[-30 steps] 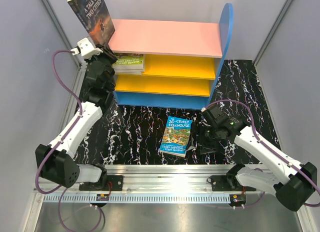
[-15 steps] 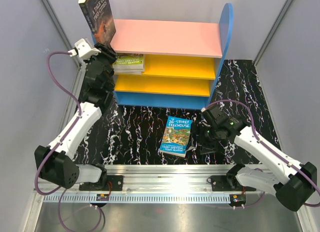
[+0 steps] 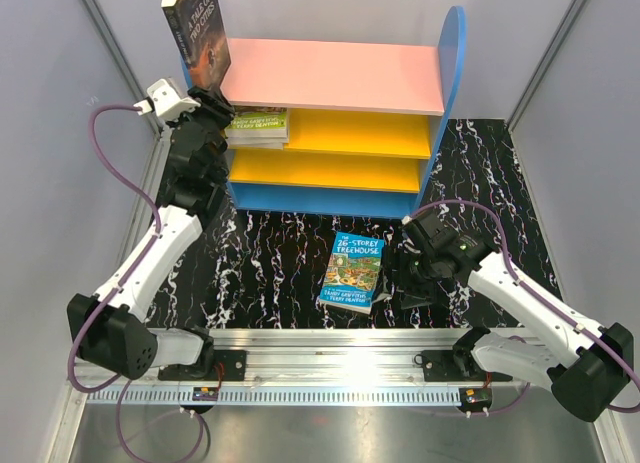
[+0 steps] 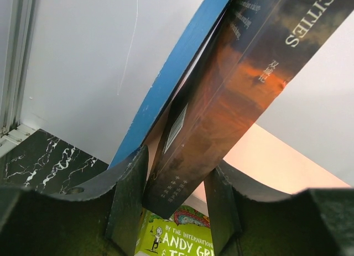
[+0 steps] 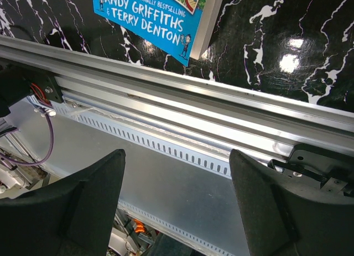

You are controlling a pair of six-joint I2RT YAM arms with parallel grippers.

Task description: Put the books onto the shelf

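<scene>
So, nearest the arm bases, the right gripper (image 5: 176, 162) hangs with its black fingers spread wide and nothing in them. It's just beside the blue "26-Storey Treehouse" paperback (image 3: 352, 271), which lies flat on the black marbled tabletop (image 3: 270, 253), so that one's not shelved yet. Further back, the small bookcase with blue side panels (image 3: 455, 53) has the yellow-green paperback (image 3: 257, 125) lying on its upper yellow board (image 3: 360, 131), left end. Farthest off, the dark "A Tale of Two Cities" paperback (image 3: 196, 33) stands nearly upright at the pink top board's (image 3: 330, 73) left end, between the left gripper's (image 4: 176, 173) fingers. Can't tell if they're actually clamping it. The green book is in sight.
</scene>
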